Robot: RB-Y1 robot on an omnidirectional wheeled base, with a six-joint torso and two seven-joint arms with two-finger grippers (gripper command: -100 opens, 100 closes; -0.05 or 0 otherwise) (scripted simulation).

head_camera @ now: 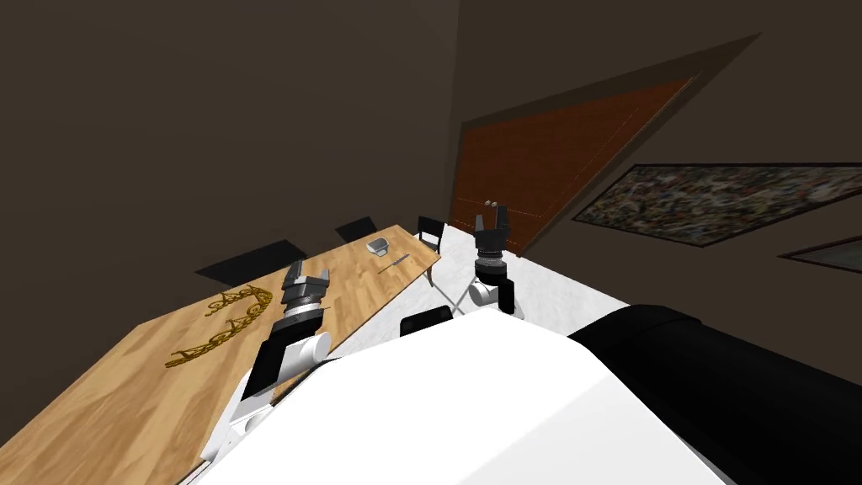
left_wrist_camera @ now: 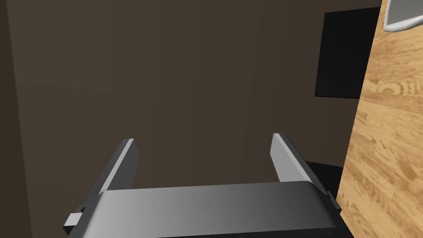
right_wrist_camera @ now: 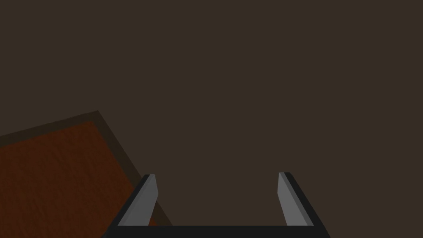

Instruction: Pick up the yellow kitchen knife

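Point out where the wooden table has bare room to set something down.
The table is bare from the gold ornaments to its near corner, and again between them and the knife, partly under the open left end effector. The far end is crowded: knife and small grey object lie close together.

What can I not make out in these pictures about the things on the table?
Knife, head view: a thin sliver far along the table; too small to tell its colour or handle from blade.
Grey object beside it, head view: too small to identify.
Grey shape, left wrist view: cut off by the picture's corner; perhaps that same object.
Gold pieces, head view: too fine to name.
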